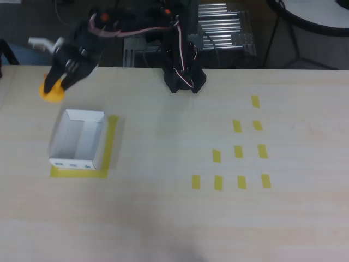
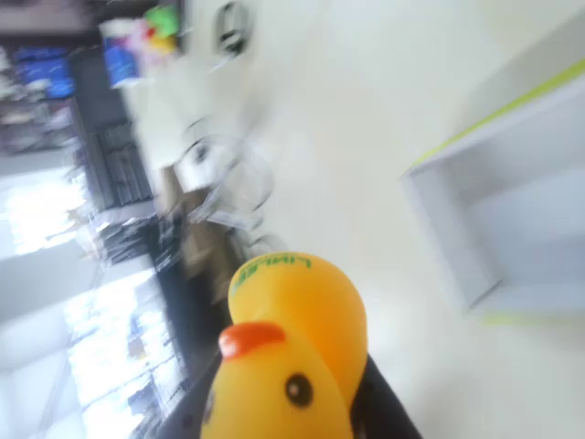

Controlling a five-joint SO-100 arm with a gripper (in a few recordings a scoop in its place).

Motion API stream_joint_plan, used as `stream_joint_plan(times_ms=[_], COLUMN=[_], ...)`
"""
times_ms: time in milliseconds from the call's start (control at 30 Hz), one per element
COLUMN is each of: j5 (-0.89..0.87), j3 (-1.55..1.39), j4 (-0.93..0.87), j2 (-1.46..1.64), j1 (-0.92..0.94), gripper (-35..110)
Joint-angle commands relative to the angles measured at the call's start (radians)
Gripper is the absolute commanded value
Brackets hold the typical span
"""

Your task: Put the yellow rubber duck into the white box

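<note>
Overhead view: fixed camera above the worktop [image 1: 163, 218], looking steeply down from the near side, set well back; it takes in the arm base [image 1: 182, 76] at the far edge, the box [image 1: 79, 142] at left and clutter beyond the worktop.

Wrist view: camera rides on the arm, tilted and blurred, very near the duck [image 2: 288, 352] held at the bottom of its frame, looking across the worktop [image 2: 366, 137] toward the room behind.

Shared by both views: duck [image 1: 52, 93], box [image 2: 512, 210], pale worktop surface.

Glossy duck [image 2: 292, 357], matt cardboard box [image 1: 76, 143]
</note>
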State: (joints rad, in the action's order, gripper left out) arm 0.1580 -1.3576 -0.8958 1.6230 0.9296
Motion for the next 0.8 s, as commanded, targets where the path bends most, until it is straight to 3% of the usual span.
stream_joint_plan(times_ms=[0, 333, 767], j5=[0.071, 0.172, 0.201], j3=[-0.028, 0.155, 0.176], j4=[0.132, 0.034, -0.032], j2=[-0.104, -0.411, -0.436], j1=[0.06, 0.074, -0.031], gripper=[0, 0, 0])
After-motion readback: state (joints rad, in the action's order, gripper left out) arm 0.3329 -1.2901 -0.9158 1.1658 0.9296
